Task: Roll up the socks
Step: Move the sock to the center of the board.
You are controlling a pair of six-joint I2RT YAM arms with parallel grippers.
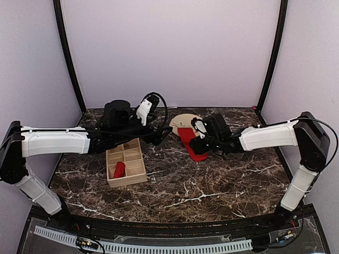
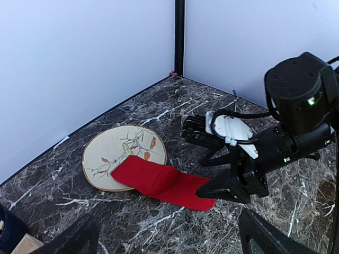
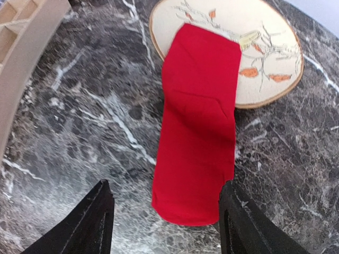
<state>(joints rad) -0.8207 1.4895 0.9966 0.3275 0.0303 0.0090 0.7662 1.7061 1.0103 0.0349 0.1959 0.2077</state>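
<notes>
Sock point(image 3: 198, 121) lies flat, its far end overlapping the plate point(image 3: 265, 42) and its rounded near end on the table point(image 3: 79, 106), between the spread, empty fingers of the right gripper point(image 3: 164, 185). The left gripper point(image 2: 168, 217), fingers also spread and holding nothing, faces the sock from the tray side. 1 red bundle point(image 1: 119, 169), probably the other sock, sits in a compartment of the wooden tray point(image 1: 127, 182). For a tight roll, the right fingers should pinch the near end squarely across its width and turn it toward the plate. The plate's rim may snag the fabric, so sliding the sock clear first seems wise.
</notes>
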